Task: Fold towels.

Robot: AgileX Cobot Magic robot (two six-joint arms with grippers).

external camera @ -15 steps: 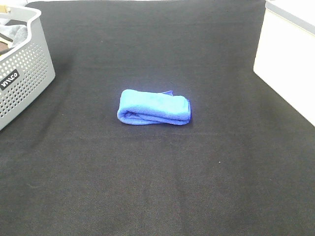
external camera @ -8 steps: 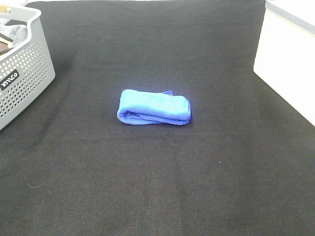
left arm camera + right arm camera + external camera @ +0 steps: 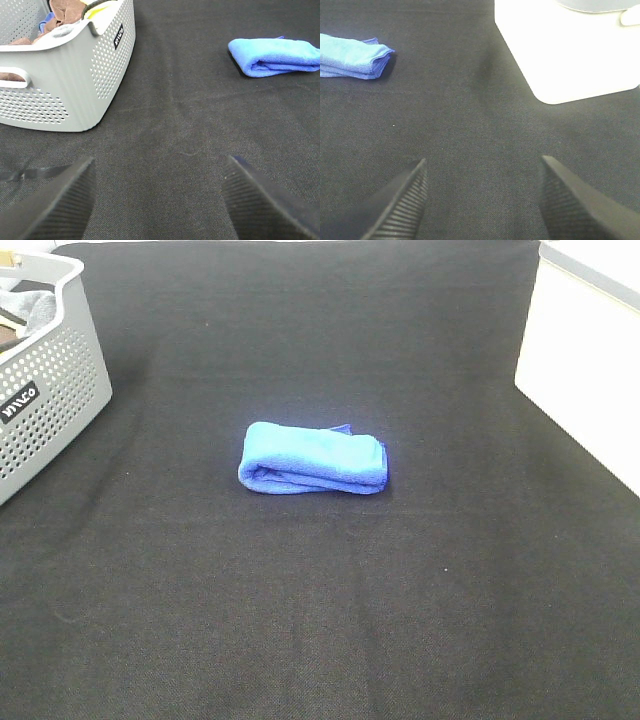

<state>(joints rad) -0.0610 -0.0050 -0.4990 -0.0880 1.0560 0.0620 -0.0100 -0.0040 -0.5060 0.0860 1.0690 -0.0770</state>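
A folded blue towel [image 3: 313, 459] lies mid-tabletop [image 3: 320, 620] — well apart from the perforated grey basket [image 3: 45, 390] and the white box [image 3: 585, 370]. Both the left hand [image 3: 159, 200] and right hand [image 3: 482, 200] hover released — fingers spread, grasping nothing.

The towel [image 3: 313, 458] is bright royal blue, a soft microfibre cloth folded into a compact, thick oblong bundle. It lies flat near the middle of the black tabletop [image 3: 320, 620], its long side running left to right. The layered folds show along its near edge, where the rounded fold sits at the left end and the stacked edges meet at the right end. A small darker blue corner pokes out at its far side. Nothing touches it; it rests alone, well apart from everything else.
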